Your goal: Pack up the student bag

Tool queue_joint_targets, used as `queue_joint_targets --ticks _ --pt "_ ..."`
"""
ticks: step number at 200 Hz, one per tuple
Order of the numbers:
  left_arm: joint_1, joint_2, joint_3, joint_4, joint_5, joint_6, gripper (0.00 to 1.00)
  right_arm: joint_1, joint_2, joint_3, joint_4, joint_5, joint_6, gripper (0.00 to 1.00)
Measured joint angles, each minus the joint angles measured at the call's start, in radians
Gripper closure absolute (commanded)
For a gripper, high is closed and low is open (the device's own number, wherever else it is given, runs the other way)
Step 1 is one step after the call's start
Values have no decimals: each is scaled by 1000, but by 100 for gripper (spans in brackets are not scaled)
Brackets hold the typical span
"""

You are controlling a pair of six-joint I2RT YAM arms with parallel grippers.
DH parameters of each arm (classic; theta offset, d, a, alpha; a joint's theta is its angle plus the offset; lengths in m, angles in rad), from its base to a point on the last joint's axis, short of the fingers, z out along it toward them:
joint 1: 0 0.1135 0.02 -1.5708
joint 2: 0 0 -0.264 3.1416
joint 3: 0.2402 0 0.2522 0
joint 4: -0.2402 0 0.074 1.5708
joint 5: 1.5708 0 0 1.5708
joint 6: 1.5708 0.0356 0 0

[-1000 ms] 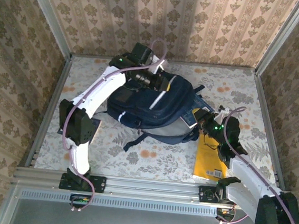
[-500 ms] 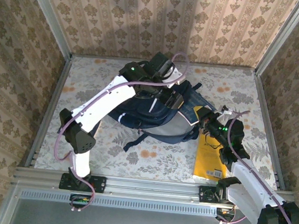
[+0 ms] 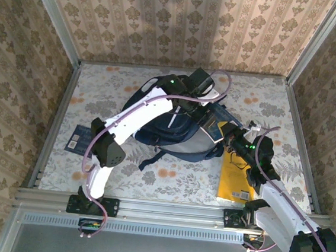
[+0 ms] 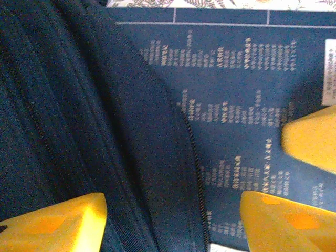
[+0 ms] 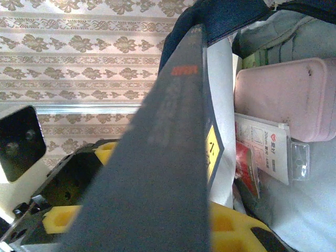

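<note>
Student bag (image 3: pixel 173 135), large dark navy fabric backpack, lying flat. Left gripper (image 4: pixel 170 223) hanging released above it. Right gripper (image 5: pixel 152 220) grasping thin dark blue book (image 5: pixel 168 157).

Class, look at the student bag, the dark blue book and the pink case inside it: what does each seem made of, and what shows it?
The student bag: matt woven fabric, maybe synthetic; ribbed weave, stitched seam. The dark blue book: paper or card cover, smooth-looking, printed text. The pink case: probably moulded plastic or silicone; smooth, rounded corners.
</note>
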Motion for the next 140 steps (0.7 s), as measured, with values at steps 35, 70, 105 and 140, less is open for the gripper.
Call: queue_joint_targets --ticks 35,70,105,140 --pt "-19 54 73 -16 -53 29 44 0 0 -1 0 0 0 100" --pt "-33 107 99 -35 -99 51 55 0 0 -5 -16 5 -5 100" --pt "-32 125 108 -53 -114 56 86 0 0 -7 -33 6 -30 100" --pt "-32 125 108 -59 -110 69 100 0 -8 -7 -48 6 -51 100"
